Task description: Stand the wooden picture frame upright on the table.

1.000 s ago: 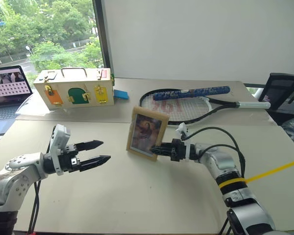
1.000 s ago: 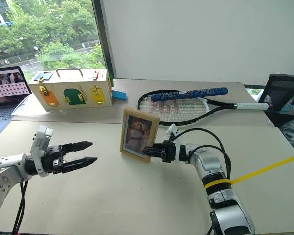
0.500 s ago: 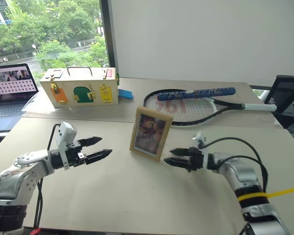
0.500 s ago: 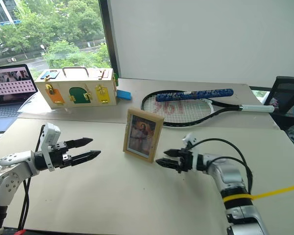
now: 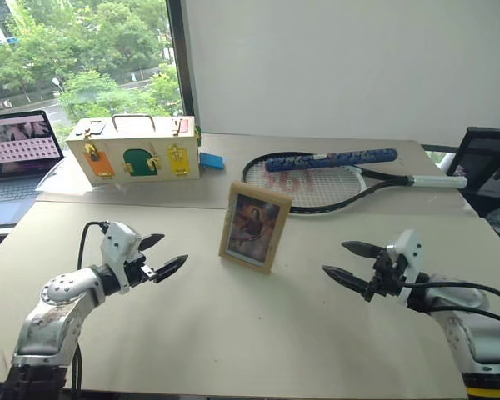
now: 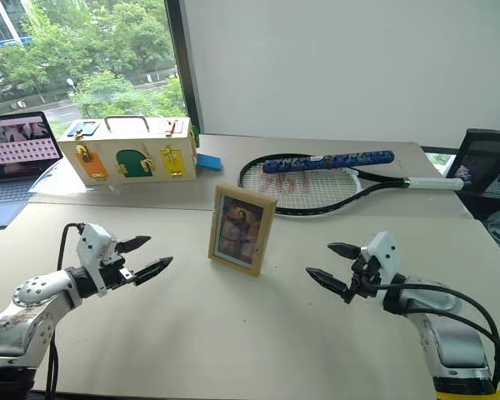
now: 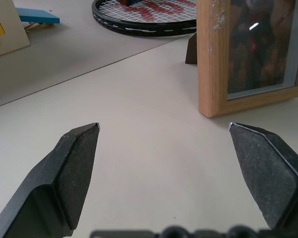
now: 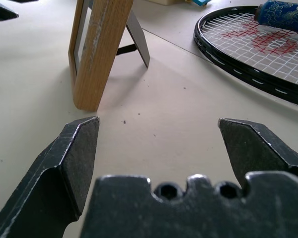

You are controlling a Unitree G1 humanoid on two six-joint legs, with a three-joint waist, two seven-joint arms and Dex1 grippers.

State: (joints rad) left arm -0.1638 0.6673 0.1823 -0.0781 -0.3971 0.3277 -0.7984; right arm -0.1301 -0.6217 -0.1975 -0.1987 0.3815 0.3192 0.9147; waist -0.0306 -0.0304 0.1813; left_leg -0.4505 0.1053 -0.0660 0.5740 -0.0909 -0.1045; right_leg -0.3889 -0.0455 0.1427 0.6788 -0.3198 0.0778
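The wooden picture frame is standing upright on the table, just your side of the seam, leaning slightly back on its dark stand leg, which is planted on the tabletop behind it in the right wrist view. Nothing is touching it. You are holding the left gripper out to its left and the right gripper out to its right, both apart from the frame, both with their fingers spread wide and empty.

As I judge it, the placing itself looks done, and the step you are working on is getting clear without disturbing it. A light frame on a thin leg is likely to tip from a small sideways knock, so:

- Keep both pairs of fingers spread and pointing away from the frame's edges.
- Draw each arm outward and toward yourself, not across the front of the frame.
- Watch the cable trailing from the right arm so it is not sweeping toward the frame's base.
- Mind the tennis racket lying behind the frame; bumping it could push the leg.
- Leave the wooden latch box and the laptop at the far left alone.
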